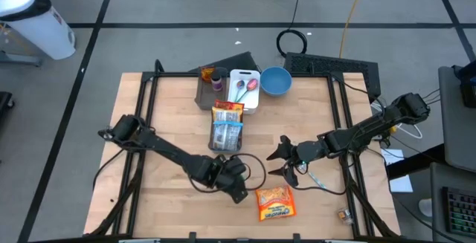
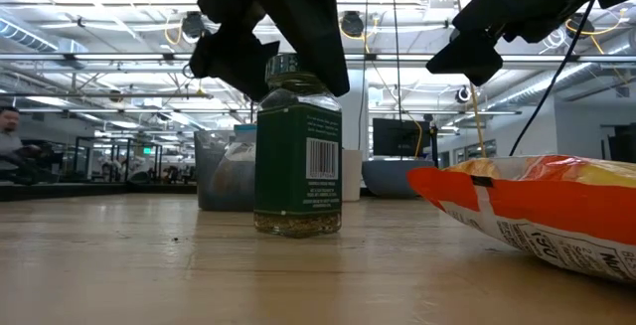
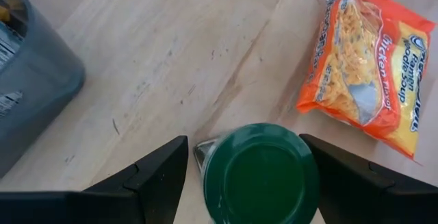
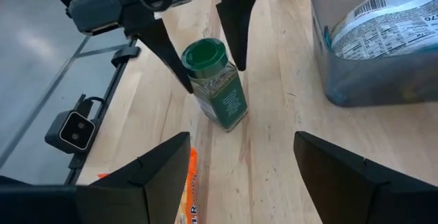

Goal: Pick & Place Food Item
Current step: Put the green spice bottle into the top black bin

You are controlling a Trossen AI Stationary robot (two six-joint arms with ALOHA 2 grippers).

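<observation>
From the high view the left gripper [image 1: 232, 175] sits low near the table's front edge with the right gripper [image 1: 281, 160] hovering open just beside it, though I honestly can't make out the jar itself from up there. Low view shows the green-lidded spice jar [image 2: 297, 146] standing upright on the wood under the left fingers, noodle packet [image 2: 542, 211] close by. Both wrist views show the left fingers spread either side of the lid [image 3: 261, 172], not touching, so an off-centre squeeze could tip the jar onto the packet, I'd guess.
</observation>
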